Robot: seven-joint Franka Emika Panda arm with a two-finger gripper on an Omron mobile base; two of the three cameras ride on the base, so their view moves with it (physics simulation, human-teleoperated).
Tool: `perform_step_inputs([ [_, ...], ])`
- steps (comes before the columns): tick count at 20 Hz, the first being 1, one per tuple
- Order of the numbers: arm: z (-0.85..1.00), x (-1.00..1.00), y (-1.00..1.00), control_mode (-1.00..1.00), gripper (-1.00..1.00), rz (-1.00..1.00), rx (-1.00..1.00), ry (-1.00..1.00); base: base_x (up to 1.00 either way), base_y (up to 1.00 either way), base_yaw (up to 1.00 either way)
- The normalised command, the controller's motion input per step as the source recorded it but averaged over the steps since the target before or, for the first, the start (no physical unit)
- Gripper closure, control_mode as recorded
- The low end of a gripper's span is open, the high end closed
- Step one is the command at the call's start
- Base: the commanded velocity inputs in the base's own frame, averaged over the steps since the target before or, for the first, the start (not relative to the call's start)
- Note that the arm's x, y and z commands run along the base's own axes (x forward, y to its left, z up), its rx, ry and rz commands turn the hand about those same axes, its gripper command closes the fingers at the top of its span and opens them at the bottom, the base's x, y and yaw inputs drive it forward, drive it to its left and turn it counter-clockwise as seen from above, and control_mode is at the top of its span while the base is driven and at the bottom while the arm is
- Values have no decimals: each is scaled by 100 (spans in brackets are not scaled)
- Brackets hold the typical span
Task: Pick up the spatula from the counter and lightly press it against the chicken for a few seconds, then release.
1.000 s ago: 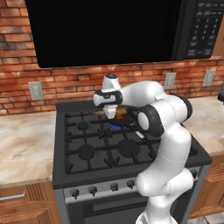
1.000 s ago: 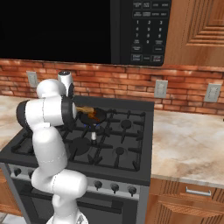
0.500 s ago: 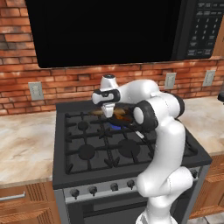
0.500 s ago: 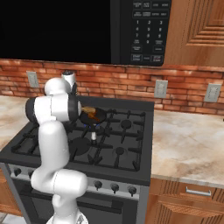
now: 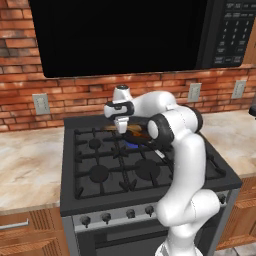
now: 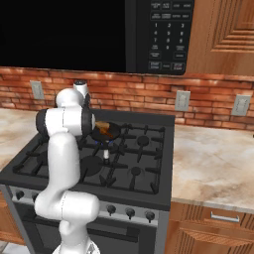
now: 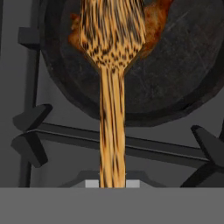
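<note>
The gripper [image 5: 121, 127] is closed narrow on the handle of the spatula [image 7: 112, 109]. In the hand view the wood-grained handle comes up from between the finger tips and runs straight away from the hand to the broad blade. The hold is partway along the handle, well back from the blade.

The blade lies over the chicken [image 7: 153, 19], whose browned edges show on either side of it. Whether the blade is truly touching the meat or just above it I cannot tell. The chicken sits in a dark round pan [image 7: 183, 65] on a back burner of the stove [image 5: 100, 200], with the black grate [image 7: 144, 146] crossing beneath the handle. From the left base view the hand points down at the pan, near the brick wall [image 5: 75, 95].

As a judgement, the spatula looks like a light, stiff wooden piece that will not bend under a gentle push, so any pressure goes straight into the meat. Held this far from the blade it is a long lever and could twist or pivot in the jaws, so a grip across the flat faces of the handle suits it best. The chicken looks soft and may slide on the pan, so the press should be light and straight down
</note>
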Motion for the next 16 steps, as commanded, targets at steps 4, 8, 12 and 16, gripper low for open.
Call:
perform_step_inputs([
  [4, -16, 24, 0, -100, 100, -3, 0, 4, 0, 0, 0],
  [8, -16, 24, 0, -100, 100, -3, 0, 4, 0, 0, 0],
  [12, -15, 26, 0, -100, 100, -3, 0, 4, 0, 0, 0],
  [16, -18, 21, 0, -100, 100, -2, 0, 3, 0, 0, 0],
])
